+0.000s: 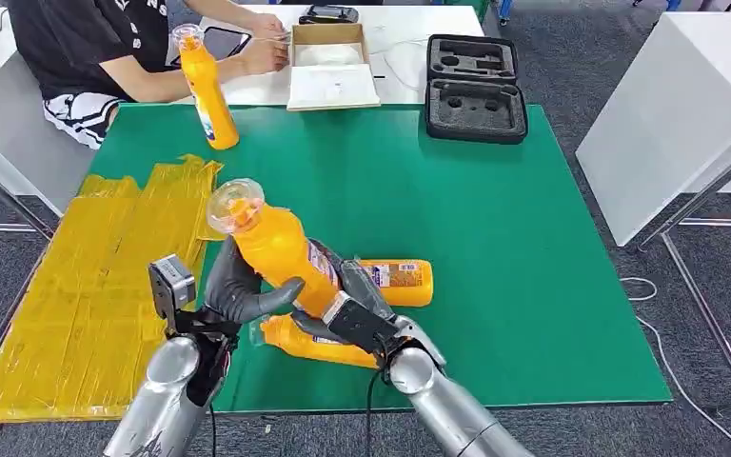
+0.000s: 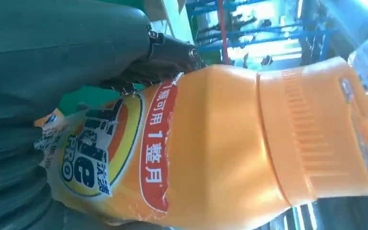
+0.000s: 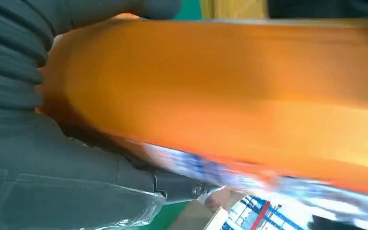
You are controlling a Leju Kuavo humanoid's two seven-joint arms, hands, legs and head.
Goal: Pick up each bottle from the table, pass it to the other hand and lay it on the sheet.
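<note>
Both hands (image 1: 290, 300) clasp bottle (image 1: 276, 248); left wrist view reveals its label.

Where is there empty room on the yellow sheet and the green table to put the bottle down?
The yellow sheet looks bare all over, left of both hands. The green table is open on its right half, below the black case. It is crowded by the hands, where two lying bottles sit.

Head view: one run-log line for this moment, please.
phase: handover | held bottle: tilted, above table | left hand: on bottle | right hand: on bottle | sheet: bare | other bottles: two lying, one standing
</note>
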